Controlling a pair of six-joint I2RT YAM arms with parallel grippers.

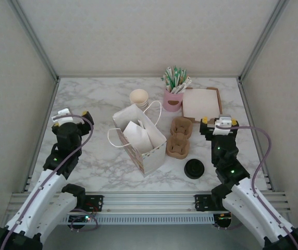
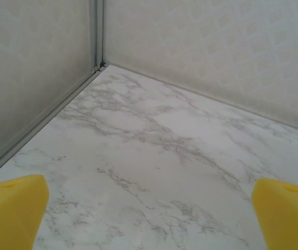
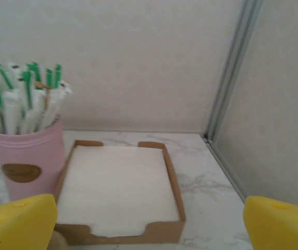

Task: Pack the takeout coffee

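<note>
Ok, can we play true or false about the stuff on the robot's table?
1. The paper bag stands open in the middle of the table. True.
2. The pink cup holds green-and-white wrapped sticks. True.
3. The right gripper is holding the napkin tray. False: it is open, short of the tray and holding nothing.
4. The black lid is inside the bag. False: it sits on the table to the right of the bag.
5. The left gripper is open over bare marble. True.
</note>
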